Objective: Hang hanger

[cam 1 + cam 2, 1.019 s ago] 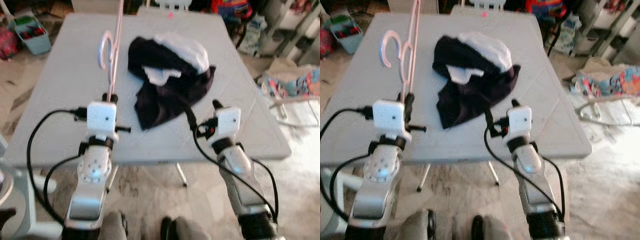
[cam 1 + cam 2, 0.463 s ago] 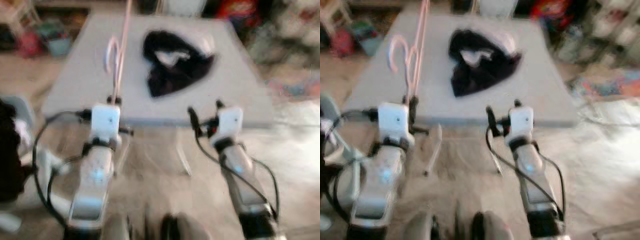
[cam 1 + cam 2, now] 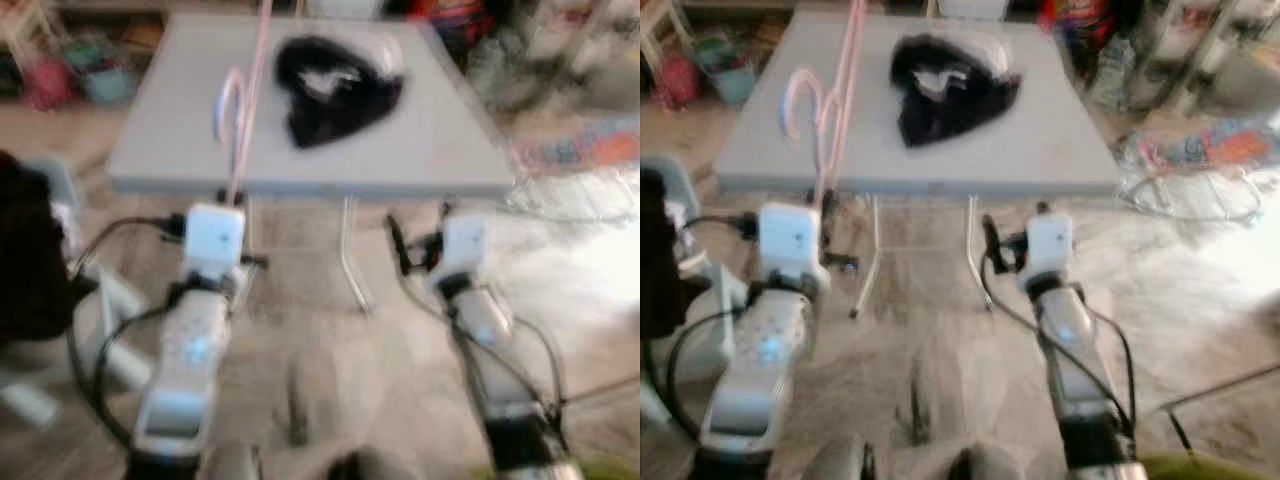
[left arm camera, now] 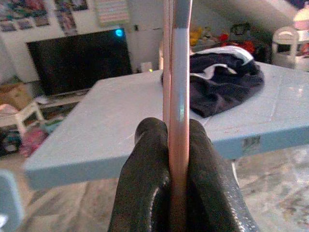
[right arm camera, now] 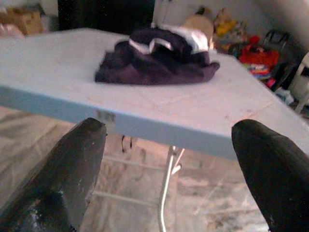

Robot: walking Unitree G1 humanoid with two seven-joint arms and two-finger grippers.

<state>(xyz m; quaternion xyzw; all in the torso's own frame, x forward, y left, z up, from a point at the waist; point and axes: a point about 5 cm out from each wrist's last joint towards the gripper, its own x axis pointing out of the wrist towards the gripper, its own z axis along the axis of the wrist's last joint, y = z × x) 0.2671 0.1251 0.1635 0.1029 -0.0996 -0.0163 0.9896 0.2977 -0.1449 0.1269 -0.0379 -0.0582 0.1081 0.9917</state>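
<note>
Nearest us, our left gripper is clamped tight on one pink hanger, its two black fingers pressed against the thin bar from either side; the hanger stands up from the grip with its hook curling to the left, above the near left part of the table. Our right gripper is held level beside it, spread wide with nothing between its fingers, short of the table's near edge. Between both grippers and that edge lies open marbled floor, with the table's thin metal legs standing under the top. The one grey table has a small label on its near edge, too blurred for us to read. On its far middle rests a single heap of dark clothes with white showing in it, well clear of every edge. Beyond the table on the left stands a dark television screen, with posters on the wall whose writing we cannot make out. Bright clutter crowds the floor to the right of the table.
</note>
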